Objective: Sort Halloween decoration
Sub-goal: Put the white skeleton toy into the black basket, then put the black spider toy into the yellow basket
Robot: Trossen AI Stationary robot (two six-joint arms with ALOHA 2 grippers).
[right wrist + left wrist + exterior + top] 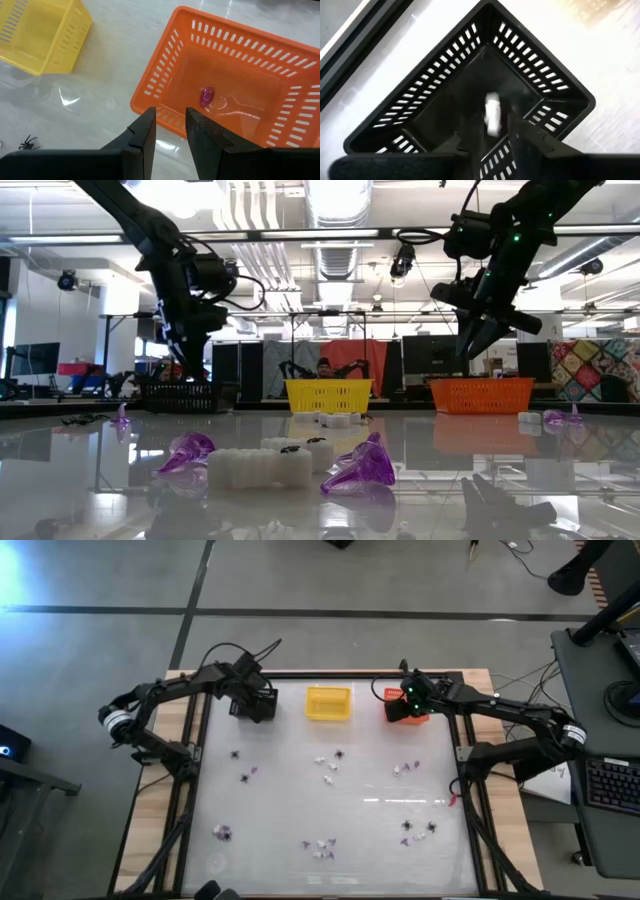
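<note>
My left gripper (492,142) hangs open over the black basket (470,85) at the far left, pointing down into it. A blurred white bit (492,114) shows just past its fingertips, inside the basket's walls and clear of both fingers. Whether it lies on the basket floor, I cannot tell. My right gripper (171,125) stands open by a narrow gap over the near rim of the orange basket (235,95) at the far right, with nothing between its fingers. A purple bit (207,96) lies on that basket's floor. The yellow basket (328,703) stands between the two.
Loose white, black and purple trinkets lie scattered on the white table, in clusters at the middle (328,762), right (405,768), near right (418,830), near middle (320,845) and left (245,775). A black spider (29,142) lies near the yellow basket.
</note>
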